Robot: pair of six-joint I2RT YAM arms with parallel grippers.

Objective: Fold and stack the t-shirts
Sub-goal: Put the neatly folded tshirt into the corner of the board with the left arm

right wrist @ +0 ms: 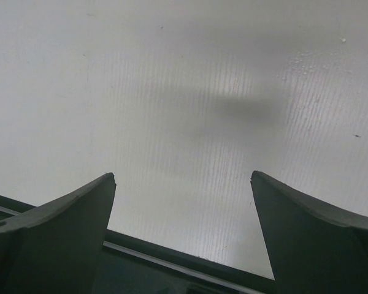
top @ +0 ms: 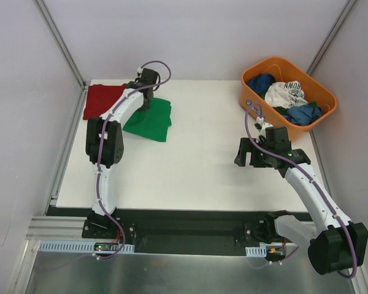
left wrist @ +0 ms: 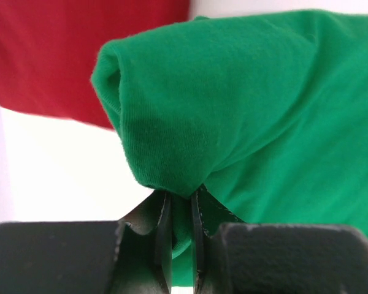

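**A:** Start nearest us. What is the right tool doing?

**B:** The right tool [right wrist: 183, 177] grips nothing. Its fingers are spread wide over bare worktop [top: 202, 171], well apart from any cloth.

**A:** And further back?

**B:** The left tool [left wrist: 181, 205] is clenched on a bunched fold of the green t-shirt [left wrist: 257, 104] and holds that fold raised. The rest of the shirt lies at the far left of the worktop. The red t-shirt [left wrist: 73, 55] lies flat just beyond it, in the far left corner. I cannot tell whether the two touch, because the arm hides the place where they meet. Farthest right, an orange basket [top: 324, 115] holds other garments.

**A:** Which step is this, then?

**B:** I'd say it is late in folding the green shirt, or the start of moving it onto the red one.

**A:** What does the next move call for?

**B:** A firm pinch while the cloth is carried low toward the red shirt. It should be laid square on top and let go only once it sits flat.
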